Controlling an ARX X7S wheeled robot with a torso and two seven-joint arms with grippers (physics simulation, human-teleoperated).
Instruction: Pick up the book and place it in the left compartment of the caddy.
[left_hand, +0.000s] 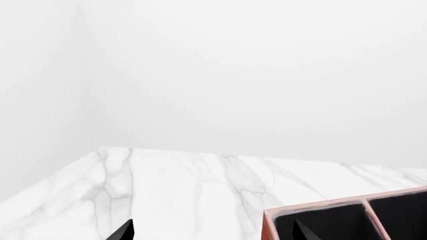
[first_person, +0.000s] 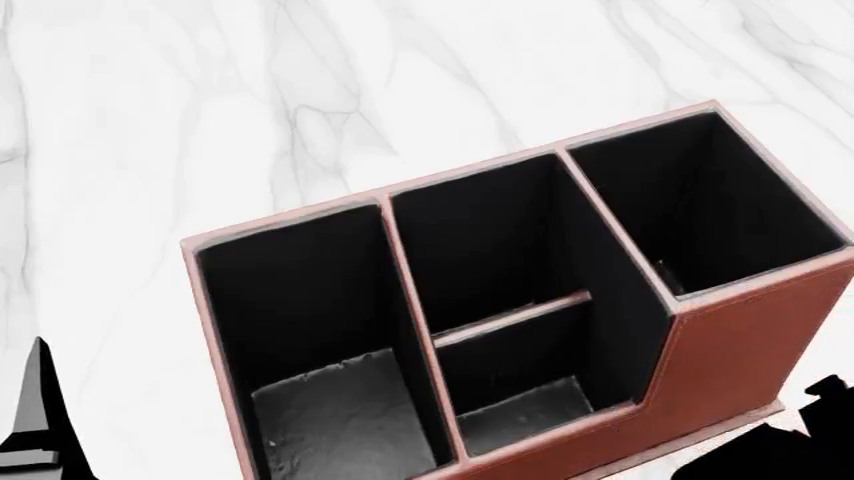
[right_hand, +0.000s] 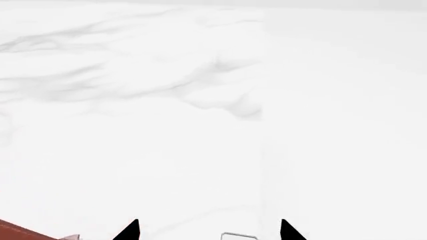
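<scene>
Right now my head camera looks down on the reddish-brown leather-look caddy (first_person: 747, 350) with its black lining, standing on the white marble tabletop (first_person: 267, 90). Its long, narrow, undivided left compartment (first_person: 320, 340) is at the left end, with nothing in it that I can see but its grey floor; beside it is the middle bay split by a cross-divider (first_person: 514, 318), and at the right the taller squarish bay (first_person: 701, 200). The thin black book just shows one end at the bottom edge of the right wrist view, between the fingertips. My left tool (left_hand: 212, 235) shows only as two black fingertips at the picture's edge in the left wrist view, set well apart with nothing between them; one tip overlaps the caddy's corner (left_hand: 270, 222), the other the bare marble. My right tool (right_hand: 209, 234) likewise shows two black tips spread wide over white marble, gripping nothing, with a sliver of the caddy's brown wall (right_hand: 20, 232) at the frame's corner. In the head view, dark arm parts sit at the lower left (first_person: 34, 430) and lower right (first_person: 787, 450).
</scene>
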